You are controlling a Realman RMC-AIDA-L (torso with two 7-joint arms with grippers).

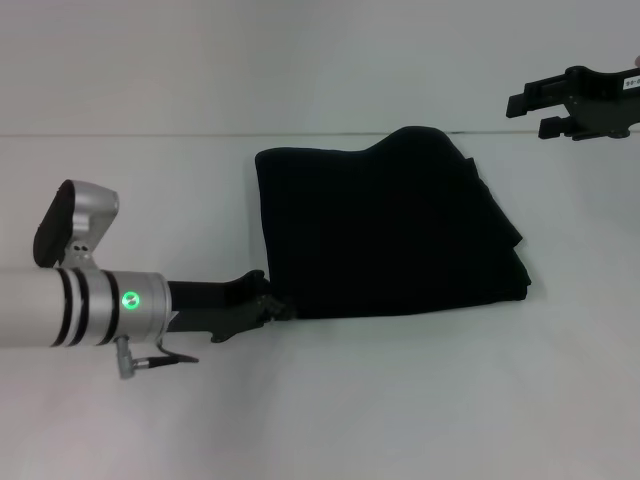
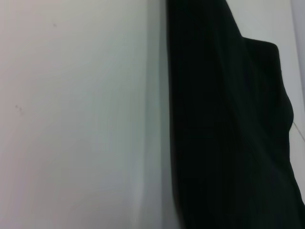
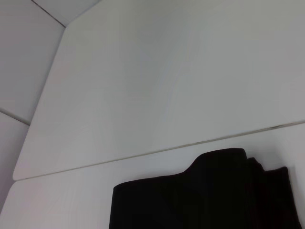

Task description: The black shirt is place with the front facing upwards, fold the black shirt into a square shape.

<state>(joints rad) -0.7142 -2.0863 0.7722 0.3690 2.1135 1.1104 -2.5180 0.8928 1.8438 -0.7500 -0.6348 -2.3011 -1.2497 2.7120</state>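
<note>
The black shirt [image 1: 390, 230] lies folded into a rough rectangle near the middle of the white tabletop [image 1: 330, 400], a little toward the far edge. Its far edge is uneven, with a raised hump toward the right, and along its right side several stacked layers of cloth show as stepped folds. No lettering or neck label can be seen on the shirt in any view; only plain black cloth faces up.

The left gripper [image 1: 262, 305] sits low on the tabletop at the shirt's near left corner, its fingertips touching or just under the hem there. Whether its claw is clenched on the cloth or released cannot be told. The left wrist view shows the shirt's edge [image 2: 228, 133] running beside bare tabletop [image 2: 81, 119].

The right gripper [image 1: 528, 114] hangs raised above the far right part of the tabletop, apart from the shirt, its claw released with both fingers spread and nothing between them. A small white label on its body cannot be read. The right wrist view looks down on the shirt's far edge [image 3: 205, 195]
</note>
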